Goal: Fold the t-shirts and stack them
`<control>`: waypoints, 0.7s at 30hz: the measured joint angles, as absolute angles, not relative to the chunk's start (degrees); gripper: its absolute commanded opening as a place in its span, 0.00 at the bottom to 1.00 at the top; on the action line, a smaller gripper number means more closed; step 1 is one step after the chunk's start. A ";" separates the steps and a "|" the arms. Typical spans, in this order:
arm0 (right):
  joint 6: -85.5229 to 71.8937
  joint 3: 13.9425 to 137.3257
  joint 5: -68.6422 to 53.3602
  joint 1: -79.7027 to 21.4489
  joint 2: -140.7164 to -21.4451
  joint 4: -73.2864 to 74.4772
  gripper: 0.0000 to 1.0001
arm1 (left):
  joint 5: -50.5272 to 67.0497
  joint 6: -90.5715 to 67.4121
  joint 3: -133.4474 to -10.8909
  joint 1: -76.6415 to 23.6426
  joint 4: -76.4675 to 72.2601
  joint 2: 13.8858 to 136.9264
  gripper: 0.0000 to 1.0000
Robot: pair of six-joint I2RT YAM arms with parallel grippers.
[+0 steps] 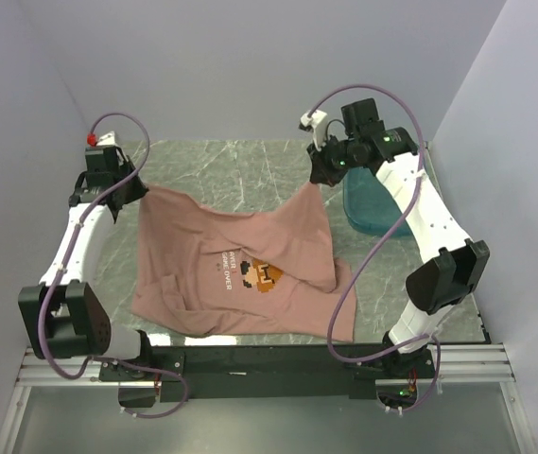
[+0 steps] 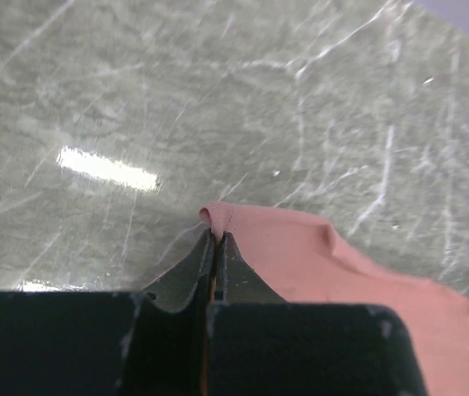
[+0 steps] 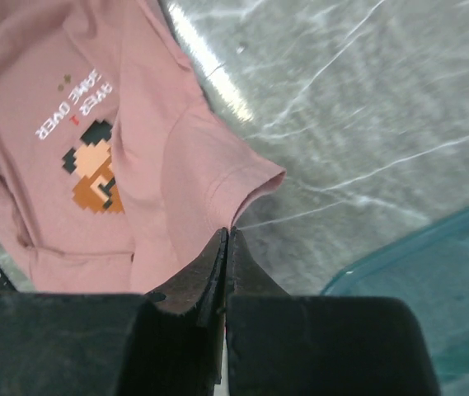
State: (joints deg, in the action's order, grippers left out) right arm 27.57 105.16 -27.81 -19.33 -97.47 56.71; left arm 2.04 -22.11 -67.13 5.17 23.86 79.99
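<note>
You hold the t-shirt (image 1: 235, 270) pinched at 2 points. The left gripper (image 1: 139, 187) has its jaws closed on a small fold of fabric edge toward the far-left corner of the counter (image 1: 240, 161). The right gripper (image 3: 227, 235) has its jaws closed on what looks like a sleeve hem, toward the far-right. These 2 pinches seem to hold the far side of the cloth raised, so it sags between them. The rest lies rumpled along the near edge with the chest print (image 3: 90, 165) facing up. I judge this grip is meant to spread the shirt flat before any fold. No fold is made yet, and only 1 shirt shows.

For room, marble shows beyond the shirt toward the far edge, so you can draw both corners that way. At the right edge the teal tub (image 1: 373, 203) sits just beside the right gripper, and pulling outward there risks a bump. The wall stands close along the left edge. The shirt's near hem reaches the near edge, so avoid dragging it back.
</note>
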 measured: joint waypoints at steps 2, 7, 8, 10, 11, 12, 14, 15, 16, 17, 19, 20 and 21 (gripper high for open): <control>27.68 108.07 -27.11 -19.33 -97.47 57.34 0.00 | 2.39 -22.28 -67.13 5.17 23.29 78.24 0.00; 27.77 117.30 -25.76 -19.33 -97.47 60.03 0.00 | 3.44 -23.86 -68.31 5.17 22.98 75.20 0.00; 27.75 119.42 -25.45 -19.33 -97.36 60.16 0.00 | 3.66 -24.38 -69.19 5.17 23.00 74.81 0.00; 27.64 122.06 -24.95 -19.33 -96.99 60.05 0.00 | 3.86 -25.63 -71.42 5.17 22.87 74.00 0.00; 27.55 122.80 -24.56 -19.33 -96.49 60.05 0.00 | 3.90 -26.48 -72.49 5.17 22.55 73.34 0.00; 27.55 123.39 -24.12 -19.33 -96.01 60.07 0.00 | 3.90 -27.18 -73.28 5.17 21.98 72.58 0.00; 27.55 124.53 -22.87 -19.33 -94.98 60.07 0.00 | 3.81 -29.26 -74.48 5.17 20.40 70.28 0.00; 27.53 125.03 -22.20 -19.33 -94.45 59.99 0.00 | 3.75 -30.06 -74.96 5.17 19.81 68.97 0.00; 27.53 125.73 -21.71 -19.33 -93.80 59.94 0.00 | 3.64 -31.16 -75.29 5.17 18.87 67.48 0.00; 27.49 126.45 -21.28 -19.31 -93.03 59.79 0.00 | 3.57 -32.08 -75.53 5.17 18.02 66.06 0.00; 27.31 127.66 -20.47 -19.31 -91.00 59.40 0.00 | 3.18 -34.20 -76.14 5.17 16.08 62.48 0.00; 27.18 128.38 -20.21 -19.29 -89.62 59.20 0.00 | 3.07 -35.09 -76.49 5.17 15.42 60.90 0.00; 27.03 129.25 -19.97 -19.27 -88.09 59.00 0.00 | 2.83 -35.90 -77.12 5.17 14.87 59.22 0.00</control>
